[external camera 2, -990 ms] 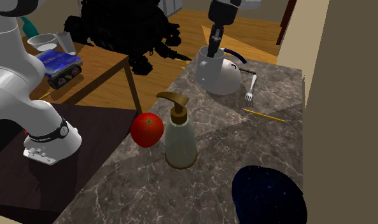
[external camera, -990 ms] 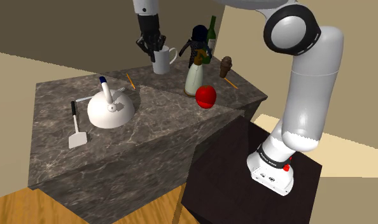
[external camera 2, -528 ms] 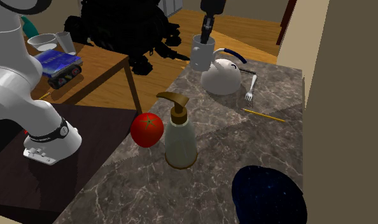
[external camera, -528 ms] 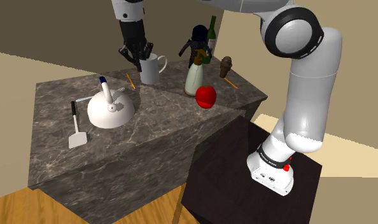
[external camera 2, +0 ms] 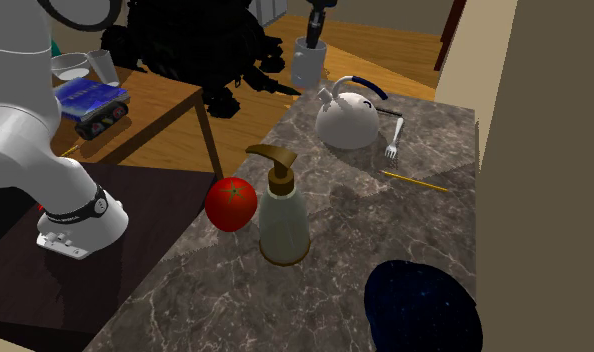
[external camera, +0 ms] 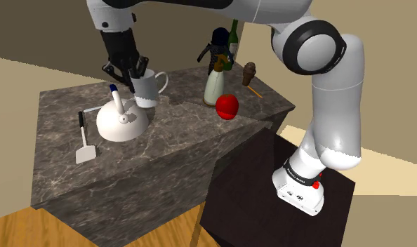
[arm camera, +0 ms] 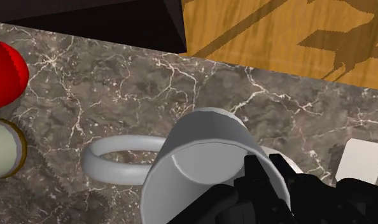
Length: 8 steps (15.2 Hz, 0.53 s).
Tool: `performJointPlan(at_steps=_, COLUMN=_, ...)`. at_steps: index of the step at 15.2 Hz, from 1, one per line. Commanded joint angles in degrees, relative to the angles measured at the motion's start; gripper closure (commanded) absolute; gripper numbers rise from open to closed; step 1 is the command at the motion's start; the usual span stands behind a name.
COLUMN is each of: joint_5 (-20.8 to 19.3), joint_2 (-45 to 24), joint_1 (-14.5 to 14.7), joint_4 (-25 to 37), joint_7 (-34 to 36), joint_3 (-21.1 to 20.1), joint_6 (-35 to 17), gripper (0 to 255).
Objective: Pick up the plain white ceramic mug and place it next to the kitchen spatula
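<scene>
The white mug (external camera: 148,90) hangs in the air just beside the white kettle (external camera: 121,121), its handle toward the soap bottle. My black gripper (external camera: 134,71) is shut on the mug's rim, one finger inside and one outside. In the wrist view the mug (arm camera: 197,159) sits under the gripper (arm camera: 265,170), with its ring handle off to the side. From the second exterior view the mug (external camera 2: 306,63) and gripper (external camera 2: 315,32) float beyond the kettle (external camera 2: 347,118). The white spatula (external camera: 84,145) with a dark handle lies flat on the dark marble counter (external camera: 165,147), on the kettle's far side from the mug.
A soap bottle (external camera: 214,85), a red fruit (external camera: 227,105), a dark bottle (external camera: 234,36), a black figure (external camera: 219,48) and a small grinder (external camera: 250,72) stand at the shoulder view's right of the mug. A fork (external camera 2: 392,148) and a pencil (external camera 2: 415,181) lie near the kettle.
My gripper has carried the mug steadily to the shoulder view's left, from beside the soap bottle to the kettle. The grip on the rim has not changed.
</scene>
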<state>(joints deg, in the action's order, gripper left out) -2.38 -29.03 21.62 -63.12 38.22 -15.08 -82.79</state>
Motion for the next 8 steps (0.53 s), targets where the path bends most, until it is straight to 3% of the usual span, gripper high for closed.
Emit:
performJointPlan(at_steps=1, joint_5=-0.31, joint_2=-1.72, joint_1=2.00, joint_4=2.38, joint_7=2.26, joint_3=-0.48, joint_6=0.55, gripper=255)
performJointPlan(at_steps=5, joint_5=-1.64, joint_2=-8.76, joint_1=7.68, joint_4=13.74, joint_7=7.21, joint_3=-1.21, joint_6=4.56, gripper=255)
performJointPlan(at_steps=8, joint_5=-1.31, joint_2=-7.22, joint_1=7.02, joint_4=8.75, joint_7=7.07, joint_3=-1.23, joint_6=1.14, gripper=255)
